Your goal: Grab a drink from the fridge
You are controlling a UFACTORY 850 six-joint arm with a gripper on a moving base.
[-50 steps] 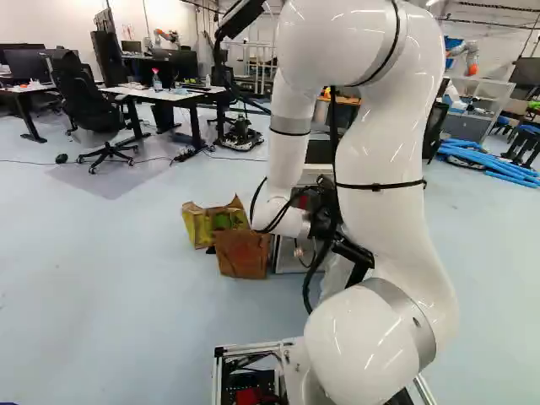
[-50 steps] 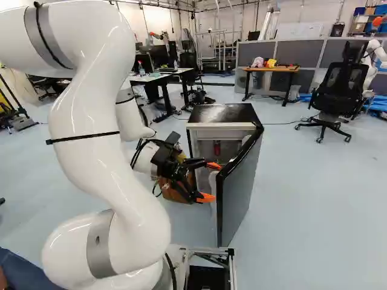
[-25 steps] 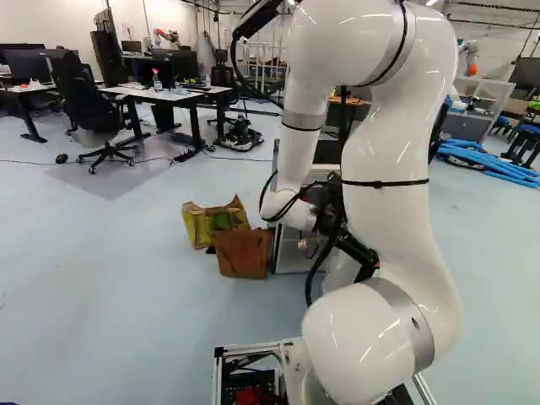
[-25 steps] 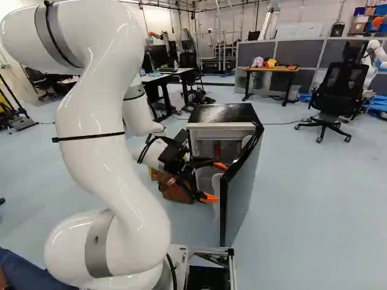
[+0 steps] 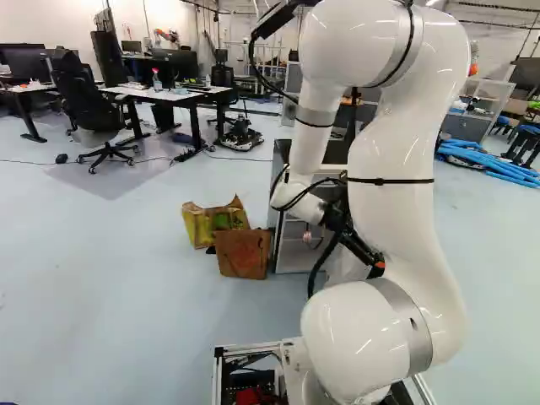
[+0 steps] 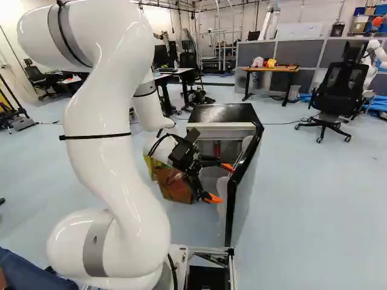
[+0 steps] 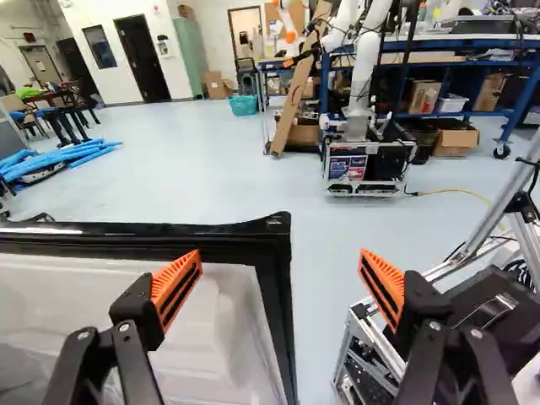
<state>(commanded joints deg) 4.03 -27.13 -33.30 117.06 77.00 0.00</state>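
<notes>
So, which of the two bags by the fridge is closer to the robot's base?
The brown bag. It stands just beside the open fridge and partly hides the yellow bag, which sits farther back.

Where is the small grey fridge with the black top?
Near the middle of the right base view, the fridge stands beyond the black gripper, with a brown bag close by its left side.

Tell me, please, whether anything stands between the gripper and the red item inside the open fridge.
Nothing visible stands between the gripper and the red item in the fridge. The open door is ahead of the gripper, beside that path.
</notes>
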